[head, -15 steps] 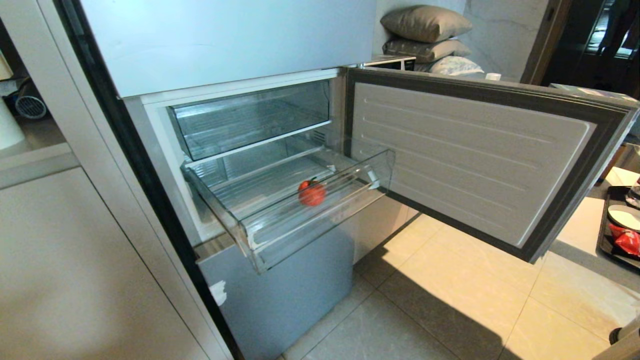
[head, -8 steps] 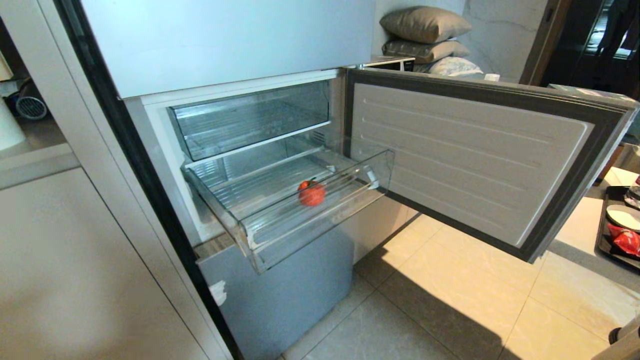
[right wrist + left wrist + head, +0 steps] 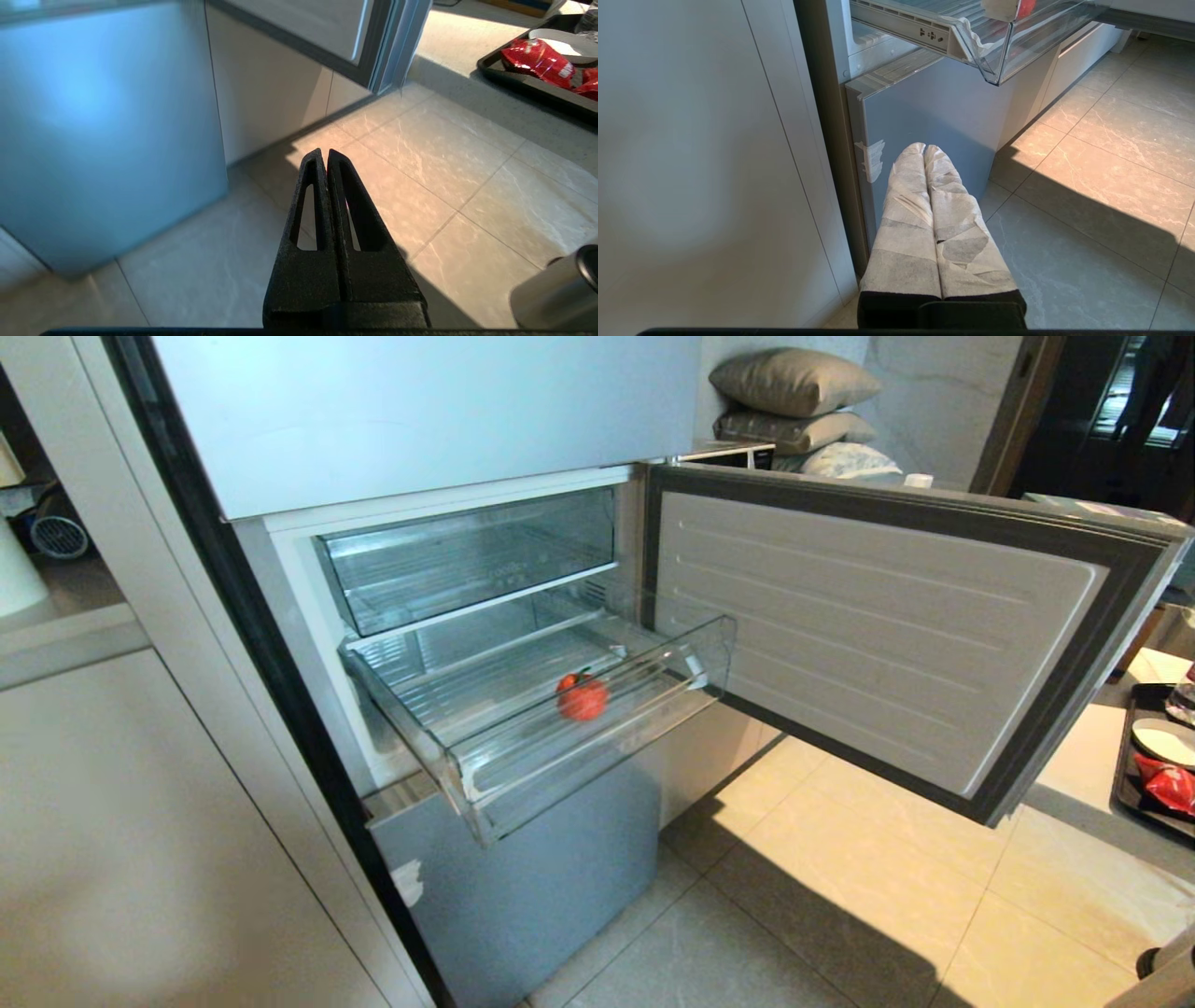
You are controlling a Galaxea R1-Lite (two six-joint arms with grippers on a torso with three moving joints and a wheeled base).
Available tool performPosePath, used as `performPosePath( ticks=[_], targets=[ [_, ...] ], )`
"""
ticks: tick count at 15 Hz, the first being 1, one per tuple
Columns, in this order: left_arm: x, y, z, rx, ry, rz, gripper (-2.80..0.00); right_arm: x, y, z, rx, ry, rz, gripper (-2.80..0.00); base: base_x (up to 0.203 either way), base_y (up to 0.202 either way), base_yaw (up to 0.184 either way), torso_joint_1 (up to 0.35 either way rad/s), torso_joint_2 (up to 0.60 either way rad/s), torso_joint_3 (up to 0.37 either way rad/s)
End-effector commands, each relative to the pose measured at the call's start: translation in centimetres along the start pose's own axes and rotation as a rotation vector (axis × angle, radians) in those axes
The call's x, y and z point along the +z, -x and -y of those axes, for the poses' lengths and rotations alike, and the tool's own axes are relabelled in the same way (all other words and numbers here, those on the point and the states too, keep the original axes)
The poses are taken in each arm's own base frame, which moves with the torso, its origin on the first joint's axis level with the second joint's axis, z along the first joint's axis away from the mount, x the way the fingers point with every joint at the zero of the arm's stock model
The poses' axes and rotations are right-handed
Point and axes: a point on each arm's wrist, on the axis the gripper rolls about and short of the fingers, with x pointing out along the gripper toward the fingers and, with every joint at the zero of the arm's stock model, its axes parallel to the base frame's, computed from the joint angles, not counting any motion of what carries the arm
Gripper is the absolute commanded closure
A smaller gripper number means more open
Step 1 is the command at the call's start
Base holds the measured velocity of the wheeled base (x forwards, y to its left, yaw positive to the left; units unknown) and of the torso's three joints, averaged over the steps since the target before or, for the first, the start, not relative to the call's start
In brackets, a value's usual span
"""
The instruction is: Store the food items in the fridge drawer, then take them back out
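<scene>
Left gripper (image 3: 924, 148) hung low before the grey lower fridge panel (image 3: 934, 116), taped fingers (image 3: 908, 205) pressed together, empty. Right gripper (image 3: 325, 153) hung low beside that panel (image 3: 103, 130), black fingers (image 3: 355, 210) closed, empty.

The food item (image 3: 583, 697) in the fridge drawer (image 3: 597, 728) was red-orange. The drawer was clear plastic with a white-edged front. The open door (image 3: 878, 635) was white inside, with a dark grey seal around it and a pattern of faint level ridges. The floor tiles (image 3: 840, 896) were beige and grey, marbled. The left hand (image 3: 924, 148) was wrapped in white and grey patchy tape. The right hand (image 3: 325, 153) was black. The tray (image 3: 523, 81) was black and held a red packet (image 3: 537, 56).
</scene>
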Motion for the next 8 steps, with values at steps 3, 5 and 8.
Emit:
performPosePath(
  ticks=[3, 5, 8],
  targets=[
    [-0.04, -0.02, 0.00, 0.000, 0.000, -0.003, 0.00, -0.19, 0.09, -0.01, -0.002, -0.015, 0.008, 0.00, 0.000, 0.000, 0.000, 0.000, 0.00, 0.000],
    [-0.04, -0.02, 0.00, 0.000, 0.000, -0.003, 0.00, -0.20, 0.09, 0.00, -0.003, -0.022, 0.008, 0.00, 0.000, 0.000, 0.000, 0.000, 0.00, 0.000],
    [-0.04, -0.02, 0.00, 0.000, 0.000, -0.003, 0.00, -0.20, 0.09, 0.00, -0.003, -0.022, 0.008, 0.00, 0.000, 0.000, 0.000, 0.000, 0.00, 0.000]
  ],
)
